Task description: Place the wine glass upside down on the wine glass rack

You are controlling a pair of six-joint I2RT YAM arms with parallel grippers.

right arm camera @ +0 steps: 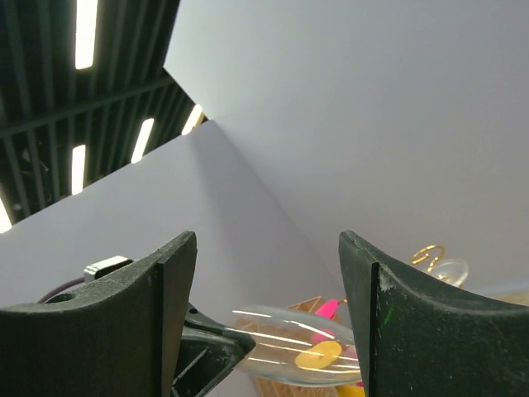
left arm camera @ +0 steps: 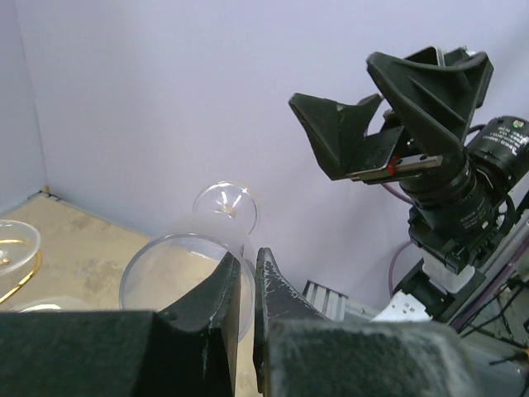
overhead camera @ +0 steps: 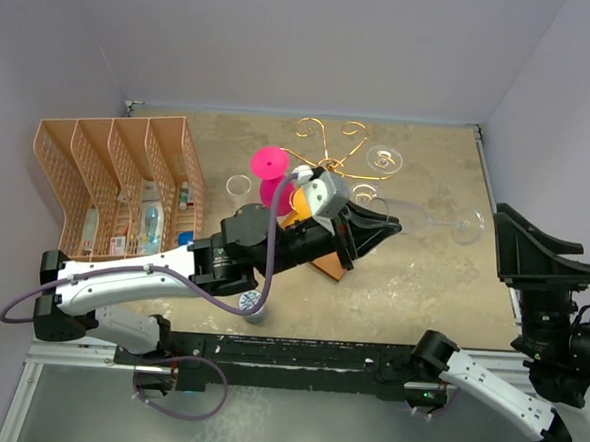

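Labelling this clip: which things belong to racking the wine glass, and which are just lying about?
In the job: clear wine glass, left gripper holding it, gold wine glass rack.
Lying about: orange divided basket, pink wine glass, small clear glass.

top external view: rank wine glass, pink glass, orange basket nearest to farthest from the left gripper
1. wine glass, held in the jaws of the left gripper, sticking out to its right
2. pink glass, to its left, mid-table
3. orange basket, far left

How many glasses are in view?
4 clearly: a held glass in the left tool, a hung glass on the rack, a pink glass beside the rack, a small clear glass left of it. The arm may hide others.
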